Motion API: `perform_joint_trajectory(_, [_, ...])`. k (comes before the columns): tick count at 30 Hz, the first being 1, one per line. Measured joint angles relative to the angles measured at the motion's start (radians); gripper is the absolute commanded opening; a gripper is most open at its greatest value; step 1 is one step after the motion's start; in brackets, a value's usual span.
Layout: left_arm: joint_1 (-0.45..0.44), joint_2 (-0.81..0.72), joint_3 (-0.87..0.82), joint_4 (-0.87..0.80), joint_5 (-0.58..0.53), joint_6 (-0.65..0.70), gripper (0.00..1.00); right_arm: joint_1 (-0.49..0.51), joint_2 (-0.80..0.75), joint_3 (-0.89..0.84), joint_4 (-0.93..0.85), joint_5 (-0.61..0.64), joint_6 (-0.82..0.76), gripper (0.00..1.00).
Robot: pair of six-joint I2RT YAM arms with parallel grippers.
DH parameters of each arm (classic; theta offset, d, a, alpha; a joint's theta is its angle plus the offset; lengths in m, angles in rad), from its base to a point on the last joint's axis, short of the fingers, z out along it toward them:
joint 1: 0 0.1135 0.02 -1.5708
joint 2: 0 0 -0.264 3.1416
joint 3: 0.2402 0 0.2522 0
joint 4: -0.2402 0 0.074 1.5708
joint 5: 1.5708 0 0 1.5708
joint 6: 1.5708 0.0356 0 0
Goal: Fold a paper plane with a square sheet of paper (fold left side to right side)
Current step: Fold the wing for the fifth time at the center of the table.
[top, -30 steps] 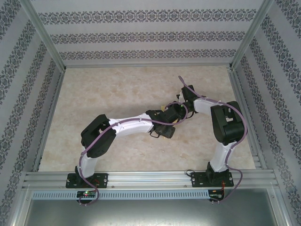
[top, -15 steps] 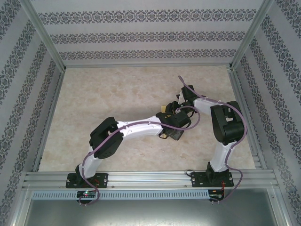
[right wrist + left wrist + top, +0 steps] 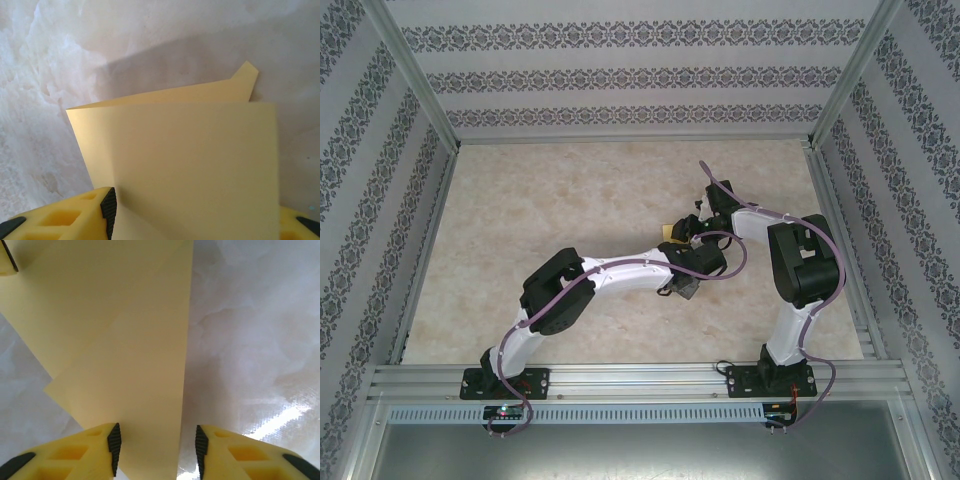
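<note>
Left gripper stands released astride the folded yellow paper on the table; right gripper flanks its folded end (grasp cannot be told).

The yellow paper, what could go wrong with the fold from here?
The left tool straddles the straight edge of the paper with its jaws apart; closing could buckle that edge. In the right wrist view a corner pokes past the top layer, so creasing now may lock the layers in misaligned.

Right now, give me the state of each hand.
Left hand: open, straddling the yellow paper.
Right hand: yellow paper between the jaws; whether it grips cannot be told.
</note>
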Motion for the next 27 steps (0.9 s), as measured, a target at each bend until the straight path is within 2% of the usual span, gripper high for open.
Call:
perform_joint_trajectory(5, [0.000,0.001,0.000,0.000,-0.008,0.002,0.25,0.000,0.000,0.000,0.000,0.000,0.000,0.53])
perform_joint_trajectory(12, [0.000,0.001,0.000,0.000,-0.007,0.002,0.12,0.000,0.000,0.000,-0.001,0.000,0.000,0.53])
perform_joint_trajectory(19, [0.021,-0.016,-0.087,0.078,0.057,-0.006,0.09,0.000,0.000,0.002,-0.003,-0.001,0.000,0.53])
perform_joint_trajectory(27, [0.093,-0.138,-0.265,0.259,0.227,-0.048,0.10,-0.001,0.000,0.002,0.018,-0.029,0.012,0.60])
